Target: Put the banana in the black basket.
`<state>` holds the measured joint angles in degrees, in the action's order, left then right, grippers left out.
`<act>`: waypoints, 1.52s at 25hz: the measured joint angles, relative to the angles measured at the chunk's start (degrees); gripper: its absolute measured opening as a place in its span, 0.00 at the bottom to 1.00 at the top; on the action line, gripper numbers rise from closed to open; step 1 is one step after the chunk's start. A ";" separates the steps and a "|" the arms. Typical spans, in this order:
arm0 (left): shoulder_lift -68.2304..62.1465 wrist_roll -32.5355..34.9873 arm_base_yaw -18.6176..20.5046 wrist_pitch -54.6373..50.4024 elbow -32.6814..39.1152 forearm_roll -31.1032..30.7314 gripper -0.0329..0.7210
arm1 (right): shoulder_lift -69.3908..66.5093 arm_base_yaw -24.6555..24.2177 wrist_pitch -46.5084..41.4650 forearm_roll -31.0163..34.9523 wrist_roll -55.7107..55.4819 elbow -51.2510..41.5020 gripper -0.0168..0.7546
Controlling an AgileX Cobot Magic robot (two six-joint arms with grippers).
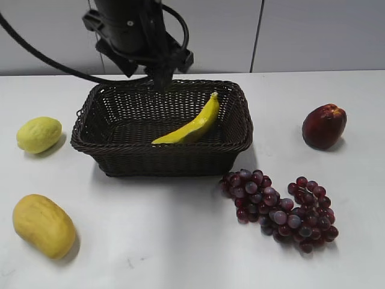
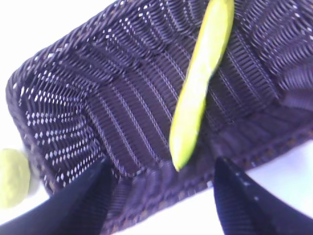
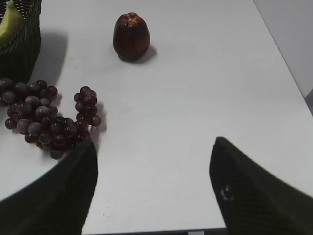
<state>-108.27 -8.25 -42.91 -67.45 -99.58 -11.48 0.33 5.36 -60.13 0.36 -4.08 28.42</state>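
The banana (image 1: 191,125) lies inside the black basket (image 1: 96,141), slanting from the middle of the floor up against the far right wall. The left wrist view shows it (image 2: 200,78) on the basket's woven floor (image 2: 88,98). My left gripper (image 1: 161,78) hangs over the basket's near rim; its jaws (image 2: 161,164) are open and empty, above the rim near the banana's lower end. My right gripper (image 3: 154,147) is open and empty over bare table; it is out of the exterior view. The banana's tip (image 3: 9,19) and a basket corner (image 3: 19,54) show at the right wrist view's left edge.
A pale-yellow lemon-like fruit (image 1: 38,134) and a yellow-orange oval fruit (image 1: 43,225) lie left of the basket. A bunch of dark red grapes (image 1: 280,208) lies at front right. A dark red apple-like fruit (image 1: 324,125) sits at right, also in the right wrist view (image 3: 131,36).
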 joint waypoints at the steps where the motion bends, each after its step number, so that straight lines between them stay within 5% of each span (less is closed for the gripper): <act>1: 1.26 0.00 0.00 -1.00 0.00 0.71 0.88 | 0.00 0.00 0.00 0.00 0.00 0.00 0.76; 12: 12.15 0.00 2.09 -2.33 0.18 2.15 0.85 | 0.00 0.00 0.00 0.00 0.00 0.00 0.76; 20: 15.15 0.00 10.23 -2.28 2.42 5.96 0.84 | 0.00 0.00 -0.06 0.00 0.00 0.00 0.76; 38: 48.96 -1.84 21.37 -2.48 44.65 7.32 0.83 | 0.00 0.00 -0.02 0.00 0.00 0.00 0.76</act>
<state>-59.31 -10.09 -21.55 -69.93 -54.94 -4.16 0.33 5.36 -60.15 0.36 -4.08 28.42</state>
